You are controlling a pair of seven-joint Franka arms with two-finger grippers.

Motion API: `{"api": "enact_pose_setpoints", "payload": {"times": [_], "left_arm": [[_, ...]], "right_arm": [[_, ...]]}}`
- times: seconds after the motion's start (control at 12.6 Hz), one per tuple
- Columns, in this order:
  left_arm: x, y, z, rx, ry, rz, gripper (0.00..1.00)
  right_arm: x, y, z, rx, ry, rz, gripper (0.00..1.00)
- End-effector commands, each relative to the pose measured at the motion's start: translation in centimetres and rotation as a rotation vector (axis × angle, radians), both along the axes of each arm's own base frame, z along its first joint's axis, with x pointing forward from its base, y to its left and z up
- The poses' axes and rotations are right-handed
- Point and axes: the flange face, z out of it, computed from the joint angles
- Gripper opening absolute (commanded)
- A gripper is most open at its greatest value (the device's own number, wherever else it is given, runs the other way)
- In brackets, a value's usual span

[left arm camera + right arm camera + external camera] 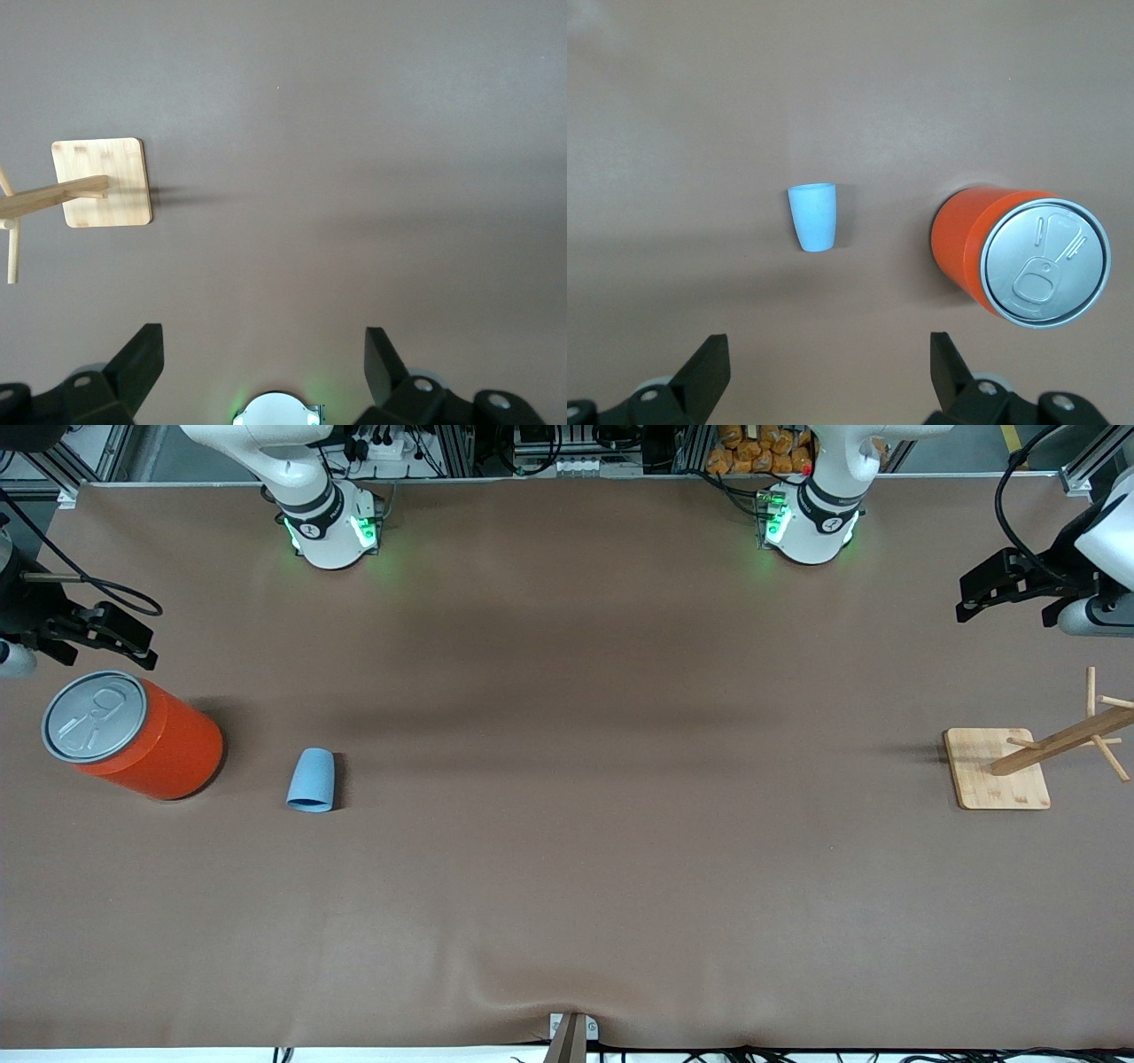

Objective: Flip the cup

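Table (567, 886) carries three things. The can (133, 735) stands upright at the right arm's end; the wooden rack (997, 769) stands at the left arm's end. The cup (312, 779) lies on its side just beside the can, toward the table's middle, its mouth facing the front camera, so your flip is not yet begun.

Right gripper (824, 376) hangs high near the can and cup, fingers spread wide with nothing held, likely the one to use. Left gripper (261, 372) waits up beside the rack, likewise open and empty.
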Motion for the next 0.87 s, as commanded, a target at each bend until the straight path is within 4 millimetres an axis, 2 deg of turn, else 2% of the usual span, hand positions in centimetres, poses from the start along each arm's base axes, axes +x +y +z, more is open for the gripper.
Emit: {"api": "enact_pose_setpoints", "payload": {"times": [0.0,0.48,0.63,0.79], "left_arm": [[0.0,0.2,0.5,0.020,-0.010,-0.013,1.00],[0.1,-0.6,0.2,0.021,-0.004,-0.018,1.00],[0.1,-0.3,0.2,0.020,-0.004,-0.008,1.00],[0.0,0.2,0.5,0.017,-0.011,-0.008,1.00]], "right_arm": [[-0.5,-0.2,0.8,-0.009,-0.003,0.015,1.00],[-0.3,-0.5,0.4,-0.009,0.006,0.005,1.00],[0.2,-0.7,-1.0,0.001,0.043,0.004,1.00],[0.6,-0.7,-4.2,0.001,0.115,0.005,1.00]]}}
